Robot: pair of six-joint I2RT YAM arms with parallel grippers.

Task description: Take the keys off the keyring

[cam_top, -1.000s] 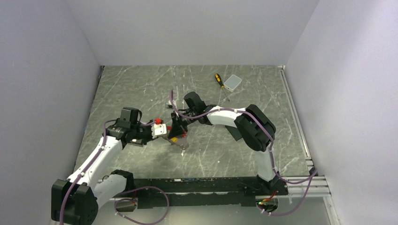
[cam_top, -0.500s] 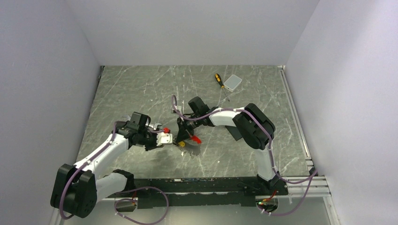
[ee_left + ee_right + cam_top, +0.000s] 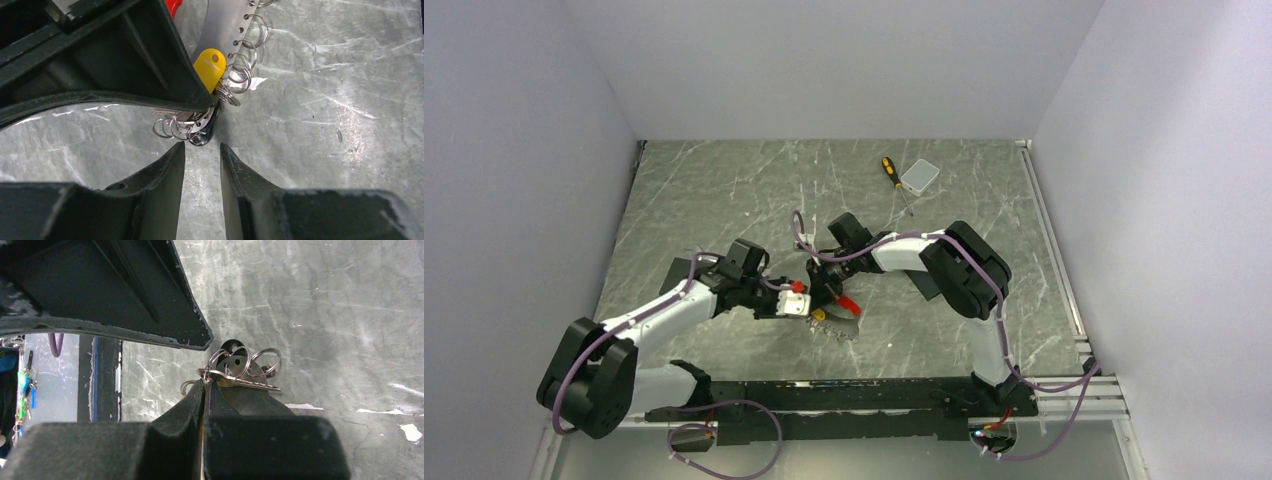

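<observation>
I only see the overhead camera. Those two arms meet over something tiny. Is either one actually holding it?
Observer: Yes. The right wrist camera shows the right end effector shut on the keys.
Visitor: And the left one?
Observer: The left end effector is open, nothing between its fingers, just short of the keys.
Visitor: That yellow speck?
Observer: A yellow tag hung among small split rings.

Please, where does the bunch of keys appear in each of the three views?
Top external: keys slightly below centre.
Left wrist: keys at centre, just beyond the open left hand.
Right wrist: keys at centre, pinched by the right hand.
Shared landmark: the grey marble table.
</observation>
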